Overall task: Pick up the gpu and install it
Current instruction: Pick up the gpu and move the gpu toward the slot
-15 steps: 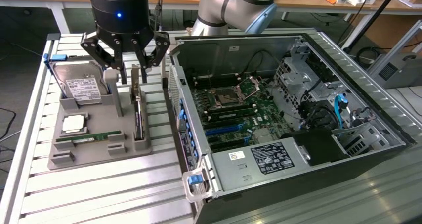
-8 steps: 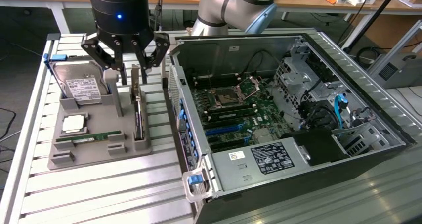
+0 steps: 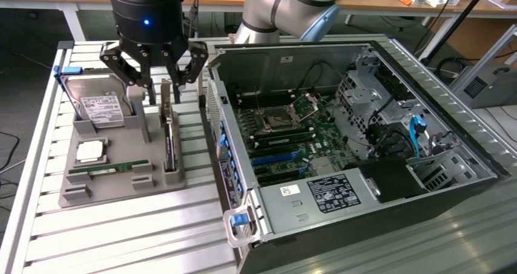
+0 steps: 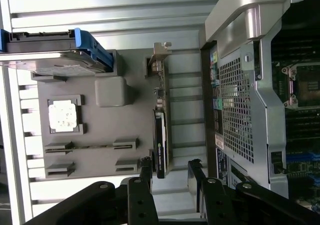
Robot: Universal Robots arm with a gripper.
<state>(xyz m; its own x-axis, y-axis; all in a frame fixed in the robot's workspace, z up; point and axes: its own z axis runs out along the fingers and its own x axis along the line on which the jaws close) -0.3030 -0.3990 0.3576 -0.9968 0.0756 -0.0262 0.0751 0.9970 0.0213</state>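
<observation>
The pincer (image 3: 161, 83) hung partly open and empty above the upright gpu (image 3: 168, 132), where an off-centre descent could have jammed a finger onto its edge.

The arm (image 3: 279, 11) consists of smooth silver-grey tubular segments, and its joint carries a pale blue end cap (image 3: 326, 21). The wrist housing (image 3: 145, 14) is a glossy black cylinder with one small blue indicator light (image 3: 146, 22) on its face. A thin black cable (image 3: 194, 5) runs alongside the housing. The gripper (image 3: 161, 83) is matt black and built from bar linkages. Its fingers (image 4: 141, 197) are flat-sided links joined by round silvery pivot pins (image 4: 103, 186), and they narrow towards the tips.
</observation>
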